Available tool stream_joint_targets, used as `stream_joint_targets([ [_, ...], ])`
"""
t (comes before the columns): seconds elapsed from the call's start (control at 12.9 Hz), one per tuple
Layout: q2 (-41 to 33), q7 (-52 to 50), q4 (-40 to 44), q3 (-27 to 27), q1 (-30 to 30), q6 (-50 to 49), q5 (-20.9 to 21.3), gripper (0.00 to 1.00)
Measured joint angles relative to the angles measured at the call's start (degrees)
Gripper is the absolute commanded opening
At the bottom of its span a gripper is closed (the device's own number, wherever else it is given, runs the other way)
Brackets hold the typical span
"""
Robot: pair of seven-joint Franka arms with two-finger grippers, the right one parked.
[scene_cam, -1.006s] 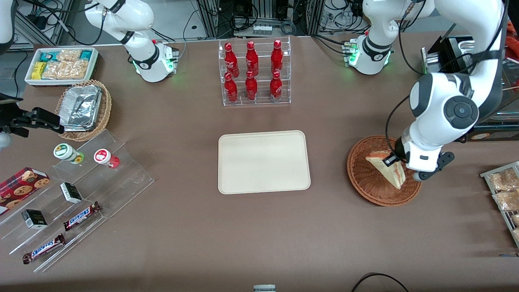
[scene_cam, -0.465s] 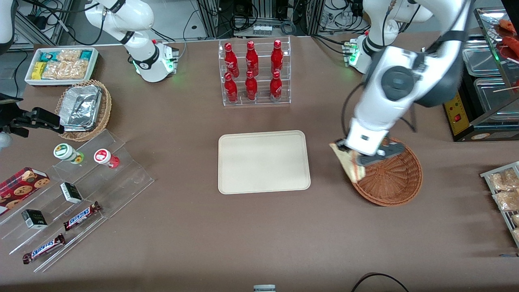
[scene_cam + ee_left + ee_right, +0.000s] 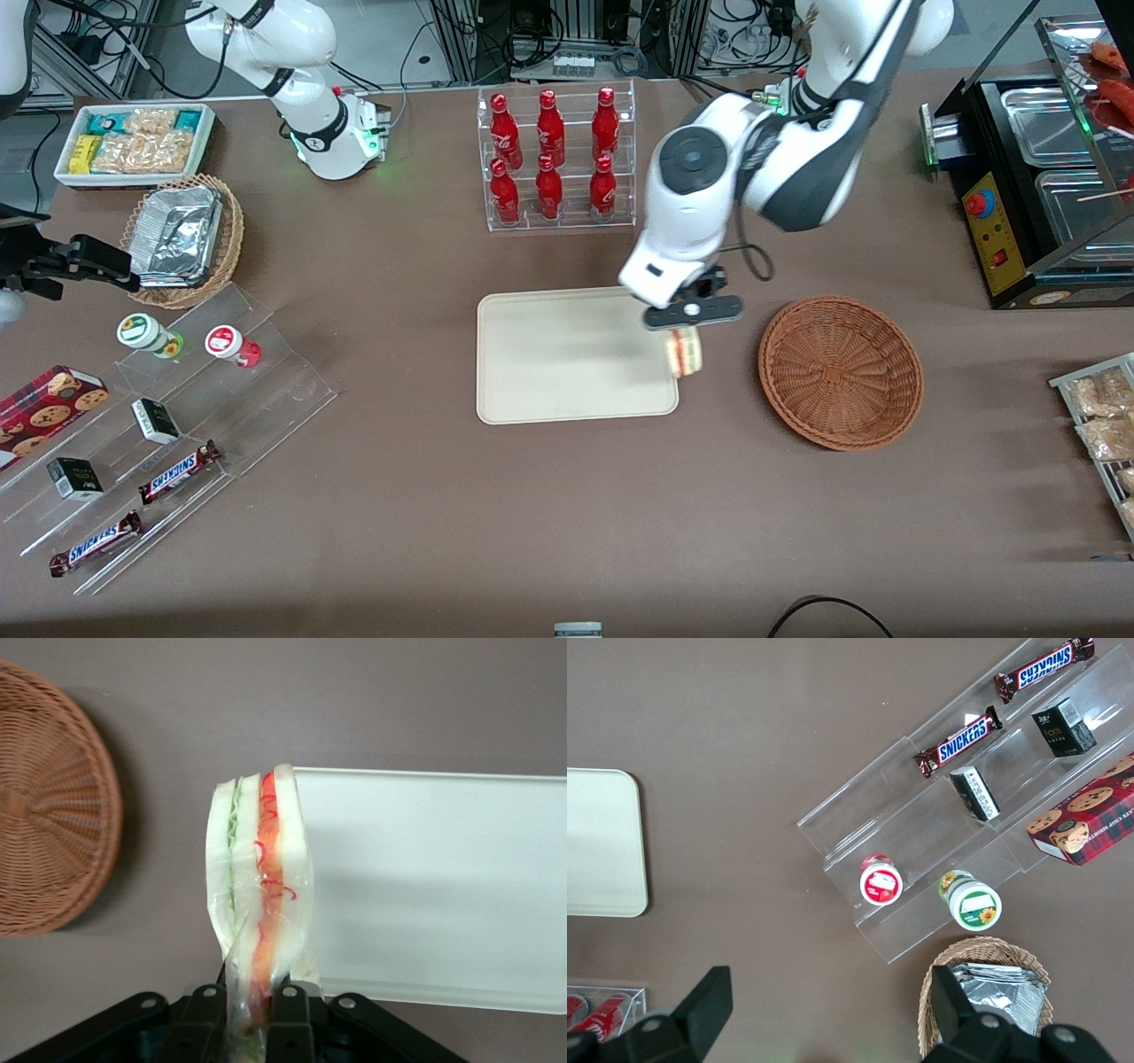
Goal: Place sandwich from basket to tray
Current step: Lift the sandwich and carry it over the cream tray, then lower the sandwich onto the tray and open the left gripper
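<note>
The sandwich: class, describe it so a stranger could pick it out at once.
Find the cream tray at the table's middle and the round reddish-brown basket beside it. Between them, over the tray's edge, the gripper holds the sandwich: a wrapped pale wedge with red and green filling, the only item off the table.

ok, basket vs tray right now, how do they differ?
The basket is round, reddish-brown woven wicker with sloping walls; the tray is a flat, smooth cream rectangle with rounded corners. The gripper holds the sandwich above the tray's edge nearest the basket, clear of the basket. Both hold nothing and sit on the brown table.
</note>
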Motion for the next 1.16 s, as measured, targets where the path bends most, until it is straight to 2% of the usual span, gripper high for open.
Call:
stream_joint_targets([
  [0.31,11.1,-1.4,8.4,0.1,-5.9,0.2,0.7,0.0],
  [0.62,18.0,-1.4,13.0,0.1,-7.9,2.5,0.8,0.0],
  [1.16,22.2,-1.5,14.2,0.1,-10.2,5.0,0.9,0.0],
])
